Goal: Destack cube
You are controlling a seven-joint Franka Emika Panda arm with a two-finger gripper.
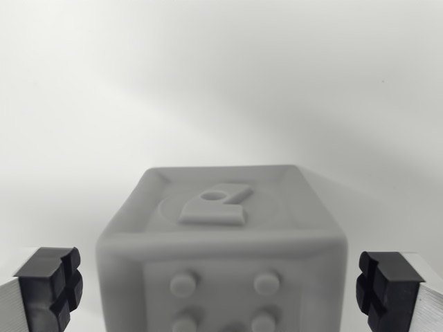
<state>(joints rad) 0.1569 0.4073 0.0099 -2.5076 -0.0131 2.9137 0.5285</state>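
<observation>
The grey cube sits low in the middle of the wrist view, close under the camera. Its top face, tilted away from us, carries a raised figure like a "2" or a letter set inside a shallow round recess and a bevelled border. The face turned toward the camera shows round studs, four of them clear and perhaps a fifth at the bottom edge, like the pips of a die. Whatever it stands on is cut off below the frame, so I cannot tell from here whether another cube lies beneath it, though the task suggests this is the top one of a stack.

The claw is spread wide, one black ribbed pad at the wrist view's left and the other at the wrist view's right. Both stand clear of the cube's sides with pale gaps between, so nothing is gripped. The cube lies evenly between them, which I take to be deliberate: the arm looks lined up so that closing would catch two opposite flat sides squarely.

Behind is only a plain white, softly shaded backdrop, no worktop edge showing.

To my eye the grasp is not yet made; the pads probably need to drop a little before closing.
</observation>
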